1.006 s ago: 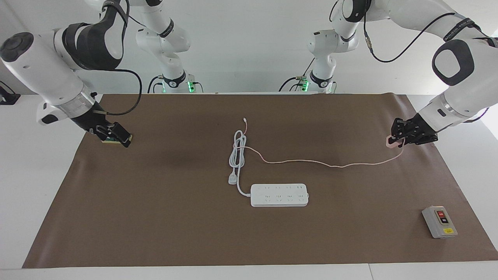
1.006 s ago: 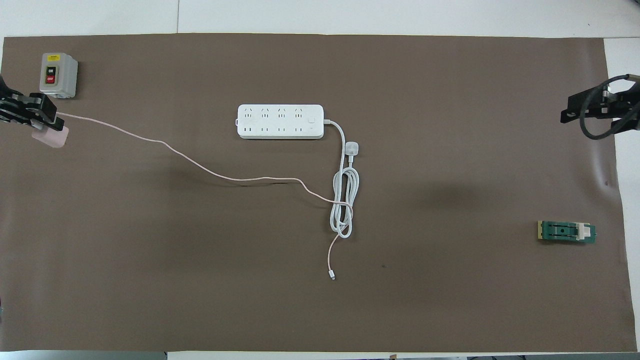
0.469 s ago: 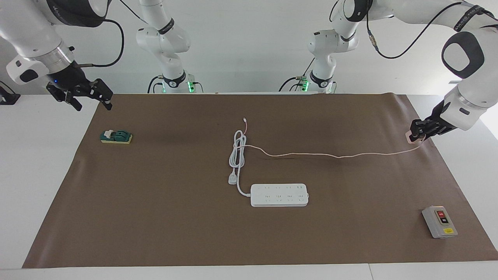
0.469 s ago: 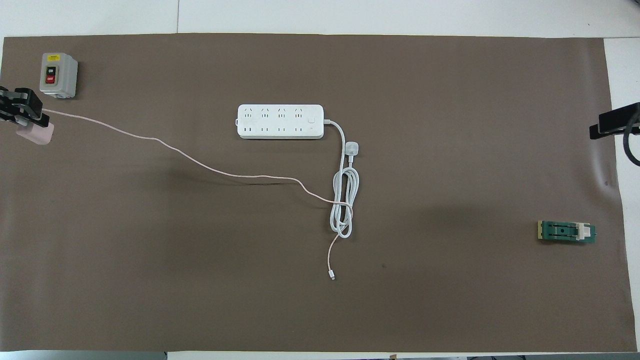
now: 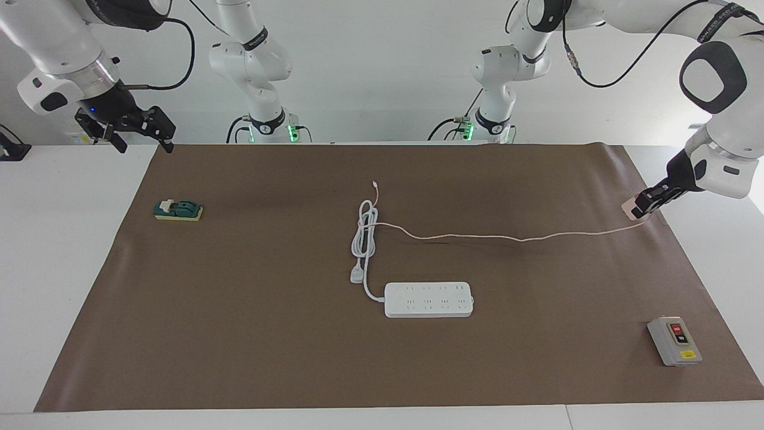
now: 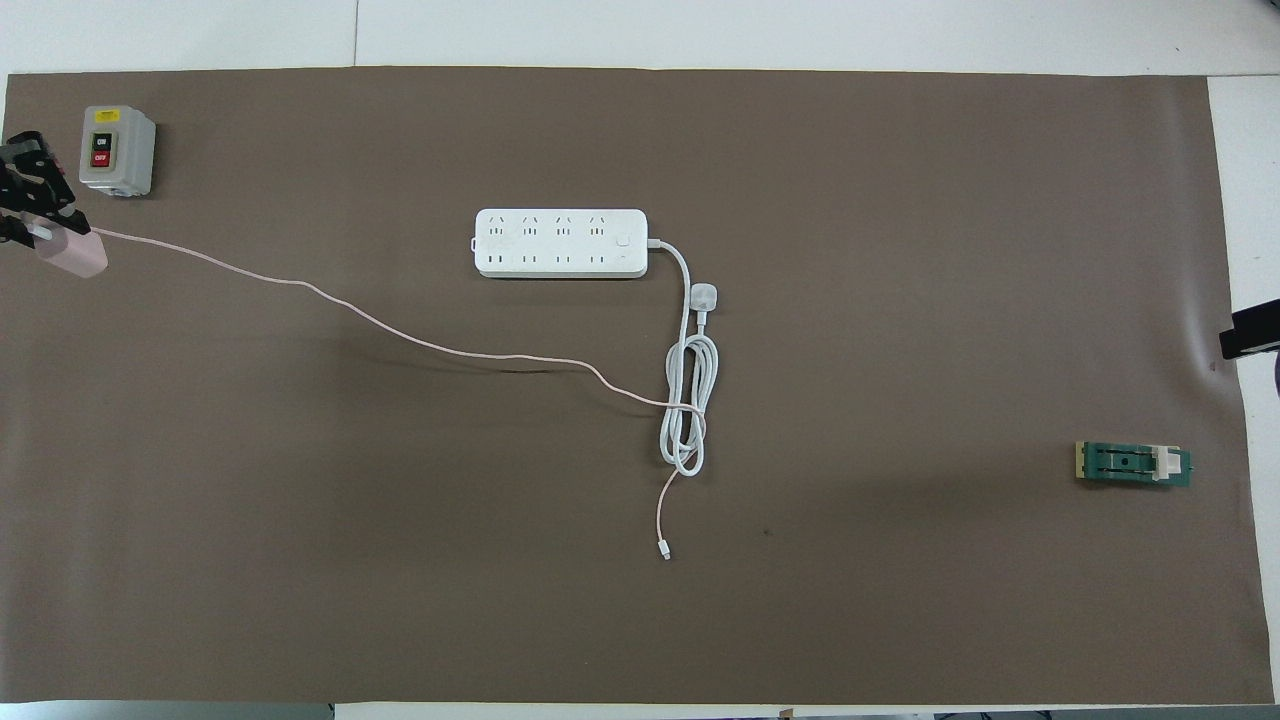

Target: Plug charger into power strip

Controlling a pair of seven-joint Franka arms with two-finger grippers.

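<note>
In the facing view, the left gripper (image 5: 646,203) is clamped on the pale pink charger (image 5: 630,207), holding it up over the edge of the brown mat (image 5: 239,334) at the left arm's end of the table. The charger's thin pink cable (image 5: 507,238) runs from there across the mat to the coiled white cord (image 5: 365,233) near the middle. The power strip (image 5: 428,299) lies flat on the mat, farther from the robots than the coil. The right gripper (image 5: 140,132) hangs in the air by the middle of the mat's side edge at the right arm's end, its fingers spread and empty. A small green block (image 5: 178,210) lies on the mat near it.

In the overhead view, the left gripper (image 6: 30,215) grips the charger (image 6: 72,252) beside a grey switch box (image 6: 117,150). The power strip (image 6: 561,243) sits mid-table, well apart from the charger.
</note>
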